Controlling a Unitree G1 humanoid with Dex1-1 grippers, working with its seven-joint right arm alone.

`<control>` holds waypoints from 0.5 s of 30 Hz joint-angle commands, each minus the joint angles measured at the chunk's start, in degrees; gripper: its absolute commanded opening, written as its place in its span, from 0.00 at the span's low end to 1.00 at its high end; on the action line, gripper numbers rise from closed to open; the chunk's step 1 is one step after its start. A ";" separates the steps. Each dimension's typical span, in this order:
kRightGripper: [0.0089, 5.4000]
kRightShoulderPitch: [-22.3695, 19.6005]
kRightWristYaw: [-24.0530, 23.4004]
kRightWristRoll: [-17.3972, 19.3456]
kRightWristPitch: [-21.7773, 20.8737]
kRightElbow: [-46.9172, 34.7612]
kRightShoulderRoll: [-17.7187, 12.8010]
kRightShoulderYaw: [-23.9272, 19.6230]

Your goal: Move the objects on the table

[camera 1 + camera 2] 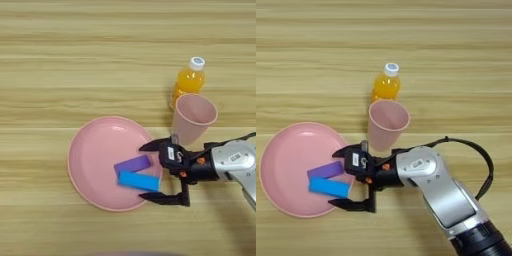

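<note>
On the left of the light tan wood-grain desk point(60, 65) lies a large, round, pale pink plate point(92, 150), and both flat blocks already rest inside it on its right half: the small purple rectangular block point(132, 164) lies slightly tilted, and the bright-blue rectangular block point(138, 181) sits just below it, the two touching or very nearly so along their long sides. At the plate's right rim is the robot's black two-fingered pincer point(150, 171), spread wide, one finger tip above the purple block and the other below the blue block, so that it brackets the pair without gripping either; it holds nothing. Behind it the silver forearm point(431, 182) reaches off toward the lower right. Just above the wrist, on bare desk beside the plate's right edge, a pale pink plastic cup point(193, 119) stands upright with its mouth open, and directly behind it, touching or just apart from it, stands an orange juice bottle with a white cap point(189, 80). Since the task names no goal, progress can only be judged loosely: the two blocks are still to be picked up from the plate, and the open pincer has come down around them to grasp them.
</note>
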 commanded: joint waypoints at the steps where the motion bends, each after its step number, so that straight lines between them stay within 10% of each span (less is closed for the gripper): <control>1: 0.95 -2.85 -1.65 -0.59 -1.82 -0.70 -0.65 -0.46; 15: 0.60 -3.23 -1.83 -0.70 -1.92 -0.37 -0.29 -0.21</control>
